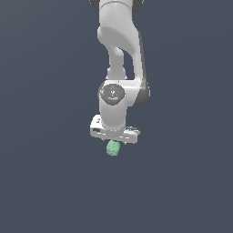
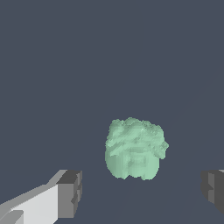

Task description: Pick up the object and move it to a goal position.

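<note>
The arm (image 1: 119,50) is smooth glossy white with rounded links and dark grey seams at the joints. A round dark cap (image 1: 112,93) with tiny red and green marks faces out. The gripper (image 2: 140,194) has white fingers (image 2: 41,205) tipped with blocky grey pads (image 2: 70,193).

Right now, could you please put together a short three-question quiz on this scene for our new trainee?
1. True or false: the gripper is shut on the mint-green object.
2. Multiple choice: in the wrist view, where is the object relative to the fingertips? A) in line with the gap between them, touching neither; B) pressed against one fingertip; C) outside the gap, beyond one fingertip.
3. Fill in the blank: in the exterior view, the object shows just ____ the white gripper.

Key:
1. False. The fingers stand wide apart with clear space on both sides.
2. A.
3. Below.
</note>
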Motion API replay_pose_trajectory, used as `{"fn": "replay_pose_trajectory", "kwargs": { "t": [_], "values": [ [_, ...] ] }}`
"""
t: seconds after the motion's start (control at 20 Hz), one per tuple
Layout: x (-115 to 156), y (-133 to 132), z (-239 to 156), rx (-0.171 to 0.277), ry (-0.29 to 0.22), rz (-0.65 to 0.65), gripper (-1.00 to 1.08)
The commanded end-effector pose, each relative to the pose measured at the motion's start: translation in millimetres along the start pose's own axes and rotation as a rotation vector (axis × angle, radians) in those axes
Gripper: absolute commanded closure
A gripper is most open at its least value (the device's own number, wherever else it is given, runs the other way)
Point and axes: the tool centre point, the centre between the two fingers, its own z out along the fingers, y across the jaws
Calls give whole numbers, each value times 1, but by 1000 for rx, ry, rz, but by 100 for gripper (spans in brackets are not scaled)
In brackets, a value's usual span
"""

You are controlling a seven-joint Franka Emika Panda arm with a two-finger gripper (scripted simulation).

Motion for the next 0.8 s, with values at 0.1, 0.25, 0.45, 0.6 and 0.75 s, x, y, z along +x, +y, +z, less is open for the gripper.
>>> {"fn": "replay_pose_trajectory", "kwargs": {
  "t": [0.1, 0.25, 0.45, 0.6, 0.75],
  "values": [
    [5, 4, 12, 0, -3, 33, -92],
    [6, 5, 14, 0, -4, 39, -92],
    [5, 5, 17, 0, -4, 35, -92],
    [5, 5, 27, 0, -4, 36, -92],
    [4, 5, 43, 0, -4, 38, -92]
  ]
}}
